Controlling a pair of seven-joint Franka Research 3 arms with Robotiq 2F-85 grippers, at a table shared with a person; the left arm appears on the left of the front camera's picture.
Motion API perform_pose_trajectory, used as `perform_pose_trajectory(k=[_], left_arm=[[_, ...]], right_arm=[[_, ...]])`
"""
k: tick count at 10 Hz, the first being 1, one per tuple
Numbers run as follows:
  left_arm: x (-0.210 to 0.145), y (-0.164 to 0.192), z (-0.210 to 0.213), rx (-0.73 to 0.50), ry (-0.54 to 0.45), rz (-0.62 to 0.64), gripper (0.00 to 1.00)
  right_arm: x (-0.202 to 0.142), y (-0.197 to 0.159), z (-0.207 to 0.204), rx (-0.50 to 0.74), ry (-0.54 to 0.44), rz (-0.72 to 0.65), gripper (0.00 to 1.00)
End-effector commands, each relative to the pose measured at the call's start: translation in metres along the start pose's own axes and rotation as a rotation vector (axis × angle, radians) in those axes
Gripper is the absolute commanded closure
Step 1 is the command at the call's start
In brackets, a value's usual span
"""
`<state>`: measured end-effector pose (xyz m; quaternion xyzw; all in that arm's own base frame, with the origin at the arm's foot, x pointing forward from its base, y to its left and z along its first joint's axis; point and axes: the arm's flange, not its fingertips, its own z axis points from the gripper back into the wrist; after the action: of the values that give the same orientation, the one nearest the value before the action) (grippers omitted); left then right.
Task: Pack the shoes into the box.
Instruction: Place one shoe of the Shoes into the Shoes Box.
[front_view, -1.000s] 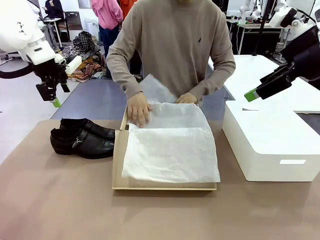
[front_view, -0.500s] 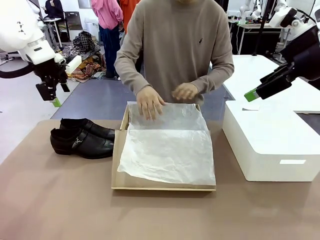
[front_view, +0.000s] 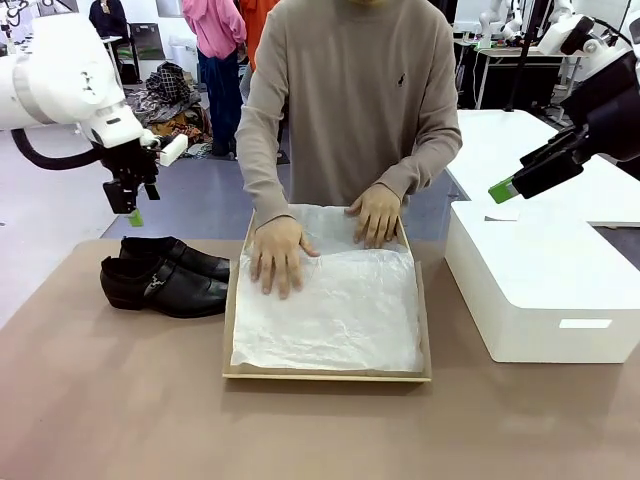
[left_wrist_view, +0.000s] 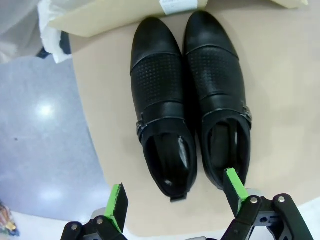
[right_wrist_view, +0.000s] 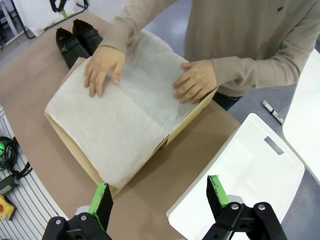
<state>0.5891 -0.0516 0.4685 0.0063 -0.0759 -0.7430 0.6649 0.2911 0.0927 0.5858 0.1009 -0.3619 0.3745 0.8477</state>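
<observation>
Left pincer was hanging with its jaws spread wide and nothing in them, and the shoes sat side by side just below it on the table. Off to its right the box lay open, with a person's hands flat on the tissue paper inside. Right pincer was up high, also wide open and empty, with the box down to its left and a white box below.

Nothing stands between my left gripper, jaws wide apart, and the pair of glossy black leather shoes below; bare brown tabletop lies on their near side. Their toes touch, or nearly touch, the tan cardboard shoebox, where the person's right hand and left hand press the white tissue paper, blocking its far half. A large white rectangular box walls off the right.
</observation>
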Motion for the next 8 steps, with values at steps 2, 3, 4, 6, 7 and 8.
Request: perform_pose_trajectory(k=[2,3,4,6,7,8], left_arm=[[-0.005,0.025,-0.018,-0.069,0.039,0.051,0.0],[-0.007,0.029,-0.027,-0.076,0.045,0.07,0.0],[-0.01,0.032,-0.033,-0.079,0.049,0.089,0.0],[-0.012,0.035,-0.032,-0.079,0.017,0.089,0.0],[-0.012,0.029,-0.04,-0.072,0.035,0.078,0.0],[-0.012,0.029,-0.04,-0.072,0.035,0.078,0.0]], right_arm=[[0.0,0.0,0.0,0.007,-0.004,0.0,0.0],[0.0,0.0,0.0,0.007,-0.004,0.0,0.0],[0.0,0.0,0.0,0.007,-0.004,0.0,0.0],[0.0,0.0,0.0,0.007,-0.004,0.0,0.0],[0.0,0.0,0.0,0.007,-0.004,0.0,0.0],[0.0,0.0,0.0,0.007,-0.004,0.0,0.0]])
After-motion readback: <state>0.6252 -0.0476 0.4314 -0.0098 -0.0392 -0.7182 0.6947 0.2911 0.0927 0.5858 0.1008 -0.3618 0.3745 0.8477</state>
